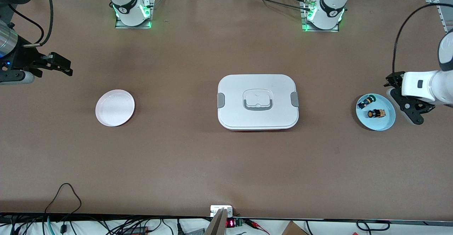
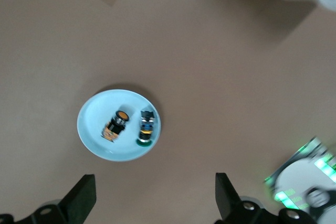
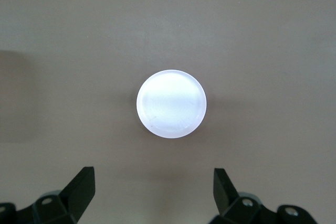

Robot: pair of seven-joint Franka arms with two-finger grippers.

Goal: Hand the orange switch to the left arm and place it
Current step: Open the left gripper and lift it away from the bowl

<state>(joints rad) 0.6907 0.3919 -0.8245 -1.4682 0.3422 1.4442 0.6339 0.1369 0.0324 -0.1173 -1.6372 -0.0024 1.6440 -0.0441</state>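
Observation:
The orange switch lies on a light blue plate at the left arm's end of the table, beside a green-capped switch. In the left wrist view the orange switch lies on its side on that plate. My left gripper is open and empty, up over the table just beside the blue plate. My right gripper is open and empty, up over the table near the pink plate. The white box stands mid-table between the two plates.
The pink plate holds nothing and lies at the right arm's end. The green-capped switch lies close to the orange one. The left arm's base shows with green lights. Cables run along the table's near edge.

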